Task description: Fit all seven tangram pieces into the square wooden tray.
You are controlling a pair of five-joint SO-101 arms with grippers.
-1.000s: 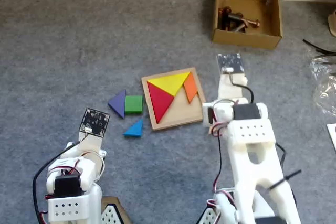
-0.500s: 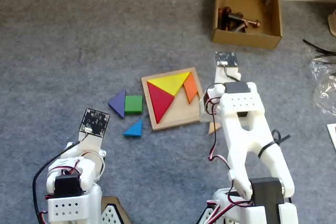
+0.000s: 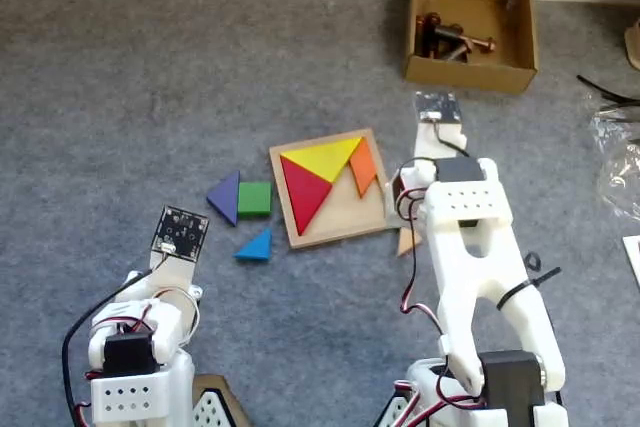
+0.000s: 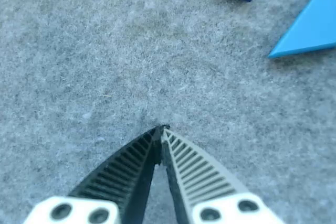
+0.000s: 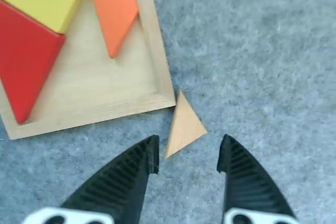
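White left arm (image 3: 130, 392) and right arm (image 3: 478, 257), black servos (image 3: 127, 355), dark cables (image 3: 72, 337), ribbed black claw fingers (image 5: 126, 179)

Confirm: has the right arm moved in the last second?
Yes. The right arm has dipped slightly, still reaching forward alongside the wooden tray, toward the cardboard box.

— We see a grey felt cloth (image 3: 120, 97), fuzzy and matt. The tray (image 5: 153, 35) is bare smooth wood, like the pale triangle (image 5: 185, 124).
— We agree. The red piece (image 5: 23, 59) looks painted and satiny, the right gripper's fingers (image 5: 123, 182) are ribbed black plastic, and at one o'clock we see a matt cardboard box (image 3: 468, 75).
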